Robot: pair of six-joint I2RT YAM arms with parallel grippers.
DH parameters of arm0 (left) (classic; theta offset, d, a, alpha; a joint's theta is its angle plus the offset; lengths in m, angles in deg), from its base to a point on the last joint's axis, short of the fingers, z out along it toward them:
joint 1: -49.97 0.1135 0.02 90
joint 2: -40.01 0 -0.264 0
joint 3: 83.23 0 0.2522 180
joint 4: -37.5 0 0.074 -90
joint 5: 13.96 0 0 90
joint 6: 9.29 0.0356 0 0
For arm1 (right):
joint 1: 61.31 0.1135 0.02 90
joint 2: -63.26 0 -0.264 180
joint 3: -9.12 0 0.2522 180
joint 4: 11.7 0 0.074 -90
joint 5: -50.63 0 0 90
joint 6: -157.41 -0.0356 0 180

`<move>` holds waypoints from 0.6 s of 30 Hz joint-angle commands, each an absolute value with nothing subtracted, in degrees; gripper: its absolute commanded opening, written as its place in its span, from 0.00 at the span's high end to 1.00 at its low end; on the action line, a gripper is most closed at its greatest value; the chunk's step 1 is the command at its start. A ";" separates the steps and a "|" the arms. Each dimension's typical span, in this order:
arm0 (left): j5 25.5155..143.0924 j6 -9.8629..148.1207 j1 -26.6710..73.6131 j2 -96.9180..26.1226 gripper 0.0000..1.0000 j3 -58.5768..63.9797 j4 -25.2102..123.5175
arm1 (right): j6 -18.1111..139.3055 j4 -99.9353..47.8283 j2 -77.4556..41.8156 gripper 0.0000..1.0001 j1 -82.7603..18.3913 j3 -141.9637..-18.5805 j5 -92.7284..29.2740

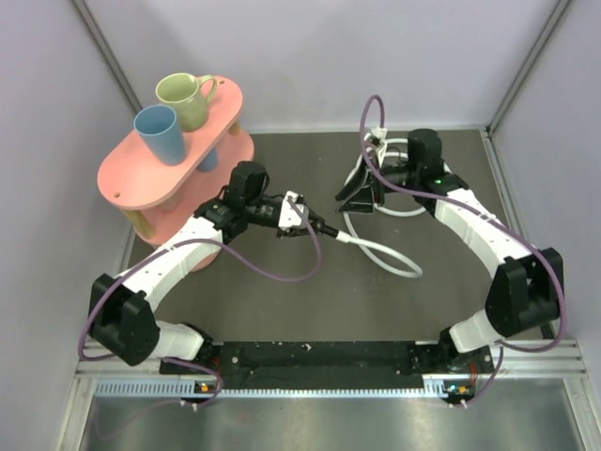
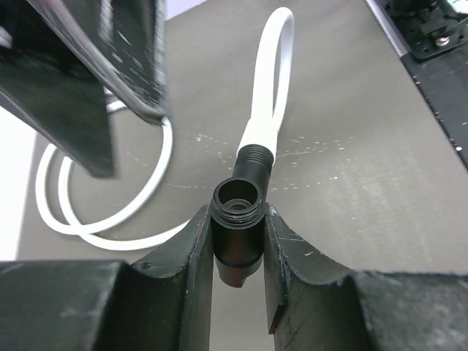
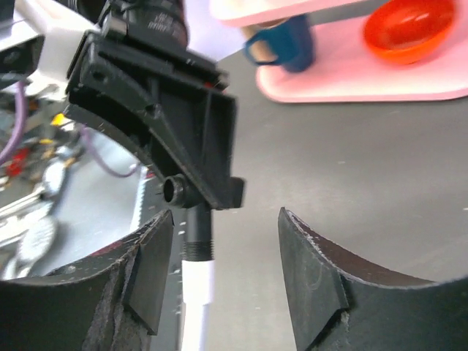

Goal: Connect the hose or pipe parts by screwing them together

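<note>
The small black T-shaped connector (image 2: 235,219) sits upright between the fingers of my left gripper (image 2: 238,257), which is shut on it. One threaded branch of the connector meets the white sleeve at the end of the white hose (image 2: 272,80). From above, the left gripper (image 1: 315,228) holds the connector (image 1: 326,231) over the mat's middle. The hose (image 1: 390,258) runs right from it and loops back toward the far right. My right gripper (image 1: 357,199) hovers just beyond the connector, open. In the right wrist view its fingers (image 3: 150,270) straddle the hose end (image 3: 196,300) without touching it.
A pink two-level stand (image 1: 127,178) at the far left carries a green mug (image 1: 185,99) and a blue cup (image 1: 160,133). An orange bowl (image 3: 406,29) and a dark blue mug (image 3: 285,45) sit on its lower level. Purple cables (image 1: 282,272) trail from both arms.
</note>
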State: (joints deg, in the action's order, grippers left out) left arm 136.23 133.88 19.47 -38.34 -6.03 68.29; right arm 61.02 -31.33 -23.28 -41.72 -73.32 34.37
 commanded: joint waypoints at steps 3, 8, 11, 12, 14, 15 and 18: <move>135.37 110.30 20.00 -33.38 1.00 -11.10 55.67 | 76.44 -31.88 -11.55 0.35 -42.50 -73.73 14.11; 133.10 93.94 20.00 -29.17 1.00 -13.22 49.16 | 88.58 -23.99 0.03 0.17 -41.63 -63.02 10.81; 127.91 88.81 20.09 -28.90 1.00 -11.82 50.89 | 96.31 -22.30 6.11 0.11 -39.52 -56.69 9.51; 127.38 87.75 20.17 -29.07 1.00 -10.51 53.08 | 97.81 -20.90 10.40 0.11 -37.34 -54.58 6.54; 127.37 83.99 20.26 -29.86 1.00 -9.62 53.71 | 100.81 -10.86 14.29 0.11 -35.66 -46.15 4.76; 127.72 82.66 20.35 -30.21 1.00 -9.01 54.15 | 100.81 -6.60 17.70 0.11 -34.34 -43.34 2.93; 129.91 77.99 20.44 -32.23 1.00 -5.76 57.66 | 101.68 -4.88 20.19 0.13 -32.75 -38.65 2.38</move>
